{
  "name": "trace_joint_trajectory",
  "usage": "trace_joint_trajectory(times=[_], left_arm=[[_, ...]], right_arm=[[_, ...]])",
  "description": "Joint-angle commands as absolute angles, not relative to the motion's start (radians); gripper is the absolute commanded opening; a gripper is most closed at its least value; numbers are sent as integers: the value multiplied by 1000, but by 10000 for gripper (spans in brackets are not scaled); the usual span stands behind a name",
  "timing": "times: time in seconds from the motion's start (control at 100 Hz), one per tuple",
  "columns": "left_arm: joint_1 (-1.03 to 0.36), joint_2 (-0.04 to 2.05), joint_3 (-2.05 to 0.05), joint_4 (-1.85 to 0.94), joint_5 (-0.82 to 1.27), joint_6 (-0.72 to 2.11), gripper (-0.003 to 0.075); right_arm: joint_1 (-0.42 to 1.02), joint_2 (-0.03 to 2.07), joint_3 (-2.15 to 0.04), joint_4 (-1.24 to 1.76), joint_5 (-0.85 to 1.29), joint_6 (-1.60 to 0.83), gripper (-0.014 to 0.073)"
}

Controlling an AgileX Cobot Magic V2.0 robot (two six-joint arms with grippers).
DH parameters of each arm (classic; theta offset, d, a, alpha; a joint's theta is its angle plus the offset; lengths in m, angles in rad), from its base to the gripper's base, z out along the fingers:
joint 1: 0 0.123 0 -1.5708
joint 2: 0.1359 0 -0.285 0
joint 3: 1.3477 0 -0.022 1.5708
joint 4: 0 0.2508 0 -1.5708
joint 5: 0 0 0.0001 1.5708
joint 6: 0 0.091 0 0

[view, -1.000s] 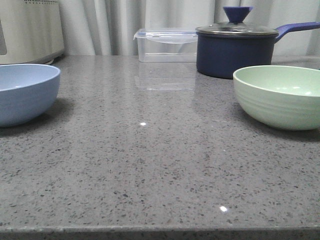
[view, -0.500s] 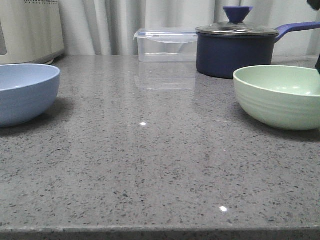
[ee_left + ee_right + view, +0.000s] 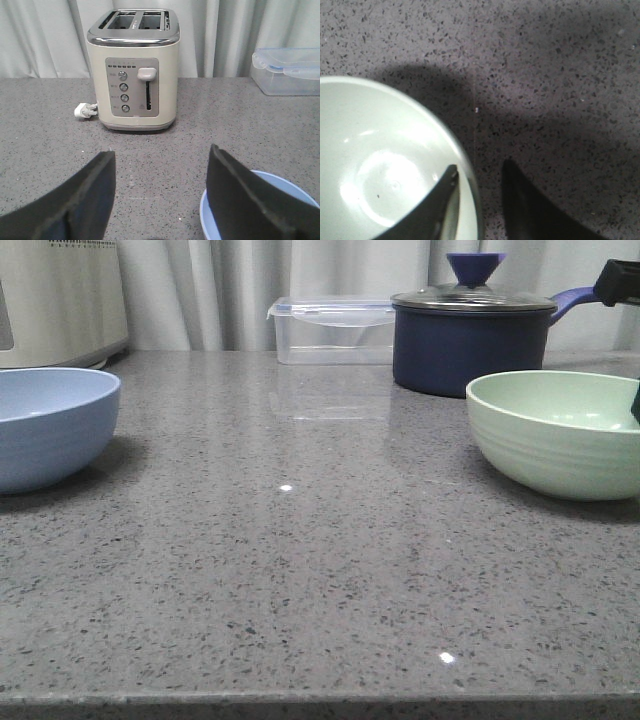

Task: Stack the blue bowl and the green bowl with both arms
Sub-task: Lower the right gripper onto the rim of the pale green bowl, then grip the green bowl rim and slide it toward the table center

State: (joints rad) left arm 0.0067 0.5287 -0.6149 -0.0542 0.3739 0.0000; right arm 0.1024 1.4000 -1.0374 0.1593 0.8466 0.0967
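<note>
A: Speckled grey stone desk (image 3: 300, 570), pale curtains behind, front edge close to camera, and a wide bare stretch between the two bowls.

B: Right tool (image 3: 477, 192)?

A: Parted, one finger inside the pale mint-green round bowl (image 3: 560, 432), one outside, straddling its rim, not clamped.

B: Left tool (image 3: 160, 192)?

A: Wide apart, holding nothing; the pale powder-blue round bowl (image 3: 260, 210) sits just under one finger, cream toaster (image 3: 133, 65) beyond.
</note>
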Motion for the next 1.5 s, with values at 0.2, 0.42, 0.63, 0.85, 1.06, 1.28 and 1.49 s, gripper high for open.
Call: trace_joint_trajectory(times=[0.2,0.42,0.63,0.85,1.06,1.28,1.49], left_arm=[[10,536,-653,-58,289,0,407],[10,536,-653,-58,289,0,407],[10,536,-653,-58,291,0,407],[10,536,-653,-58,291,0,407],[10,536,-653,-58,291,0,407],[10,536,-653,-58,291,0,407],[10,536,-653,-58,291,0,407]], right_arm=[[102,1375,-1071,167,810,86,-81],[107,1374,-1112,167,847,82,-80],[219,1375,-1192,167,860,76,-80],[372,1451,-1269,181,847,76,-80],[472,1555,-1348,205,832,76,-80],[540,1626,-1406,205,795,76,-80],[559,1670,-1432,205,781,76,-80]])
